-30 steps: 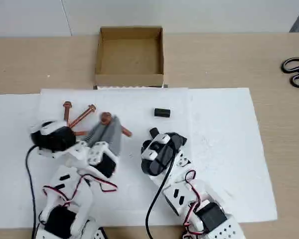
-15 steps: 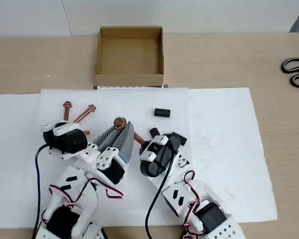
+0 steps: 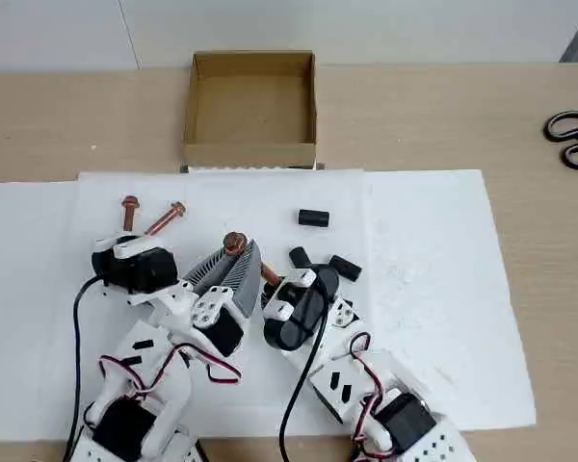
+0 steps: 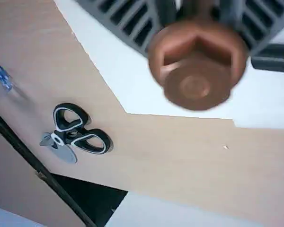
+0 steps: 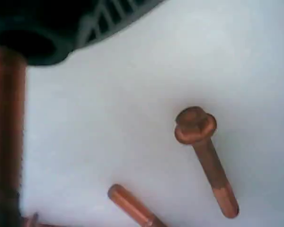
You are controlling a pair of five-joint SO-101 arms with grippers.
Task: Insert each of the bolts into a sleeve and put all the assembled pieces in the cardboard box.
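Where the two arms meet at the near middle of the white paper sheet (image 3: 433,318), a copper bolt (image 3: 235,241) is held in the left pincer (image 3: 233,254). Its grey ribbed fingers (image 3: 212,267) are closed on the bolt just below the flanged head. The bolt is raised off the sheet, and its shaft is pointed right toward the right pincer (image 3: 281,287). There a dark sleeve (image 5: 23,43) is gripped against the ribbed jaw, and the bolt's shaft is seen meeting the sleeve's open mouth; how deep it sits cannot be told.

Just beyond the right pincer, one loose sleeve (image 3: 299,257) and a second sleeve (image 3: 345,268) are laid on the sheet, near each other but apart. A third sleeve (image 3: 313,218) is found a little farther off.

To the left, two spare bolts, one upright in the picture (image 3: 130,208) and one slanted (image 3: 164,219), are laid with heads toward the far side, their near ends hidden by the left arm.

The cardboard box (image 3: 250,152) is set on the counter (image 3: 443,115) just past the sheet's far edge, and black scissors (image 3: 570,138) are seen far right.
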